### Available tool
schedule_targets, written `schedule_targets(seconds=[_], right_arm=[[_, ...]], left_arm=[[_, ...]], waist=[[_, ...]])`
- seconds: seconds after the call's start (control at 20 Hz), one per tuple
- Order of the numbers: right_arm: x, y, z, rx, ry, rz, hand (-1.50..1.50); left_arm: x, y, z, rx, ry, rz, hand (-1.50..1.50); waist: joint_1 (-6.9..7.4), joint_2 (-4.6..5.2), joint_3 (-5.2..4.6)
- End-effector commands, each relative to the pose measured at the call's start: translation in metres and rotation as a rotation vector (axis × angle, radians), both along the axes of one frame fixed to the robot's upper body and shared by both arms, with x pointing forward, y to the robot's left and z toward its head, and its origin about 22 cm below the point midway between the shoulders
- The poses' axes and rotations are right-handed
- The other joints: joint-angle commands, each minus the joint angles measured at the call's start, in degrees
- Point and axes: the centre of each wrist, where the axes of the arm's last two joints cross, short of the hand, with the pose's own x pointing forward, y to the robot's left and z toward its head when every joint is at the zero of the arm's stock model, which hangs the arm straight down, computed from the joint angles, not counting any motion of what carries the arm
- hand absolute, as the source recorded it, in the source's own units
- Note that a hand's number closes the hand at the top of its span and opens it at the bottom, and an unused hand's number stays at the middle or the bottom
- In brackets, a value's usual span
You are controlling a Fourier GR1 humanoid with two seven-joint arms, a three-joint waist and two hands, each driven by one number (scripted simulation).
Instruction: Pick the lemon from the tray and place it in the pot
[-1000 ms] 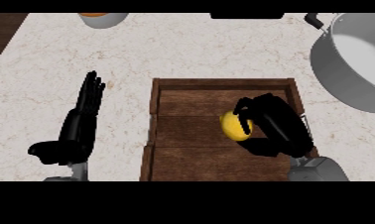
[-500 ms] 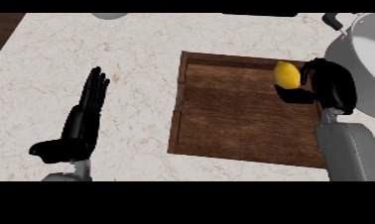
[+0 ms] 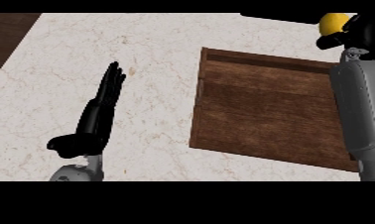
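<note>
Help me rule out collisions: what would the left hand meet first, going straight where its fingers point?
The grey bowl, now just beyond the view's top edge: the left hand points along the counter toward its far edge; the wooden tray lies off to its right.

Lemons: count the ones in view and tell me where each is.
1. The lemon is at the view's upper right, held in the right hand, past the tray's far edge and partly hidden by that hand. No other shows.
</note>
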Motion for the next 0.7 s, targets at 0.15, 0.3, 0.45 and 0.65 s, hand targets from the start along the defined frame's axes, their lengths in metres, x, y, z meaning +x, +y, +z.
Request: schedule_targets(seconds=[0.15,0.3,0.45,0.65], right_arm=[[0.041,0.019,0.063,-0.089,-0.027,-0.343,1.50],[0.051,0.018,0.050,-0.116,-0.007,-0.407,1.50],[0.057,0.017,0.048,-0.111,-0.007,-0.451,1.50],[0.061,0.002,0.055,-0.108,-0.003,-0.500,1.50]], left_arm=[[0.007,-0.008,0.002,-0.016,0.009,-0.012,0.00],[-0.001,-0.007,-0.007,-0.017,0.021,-0.003,0.00],[0.004,-0.007,-0.002,-0.008,0.002,0.021,0.00],[0.003,0.004,-0.006,0.000,0.027,0.038,0.00]], waist=[[0.32,-0.37,0.20],[-0.17,-0.27,0.32],[-1.47,-0.54,0.41],[-2.68,-0.82,0.44]])
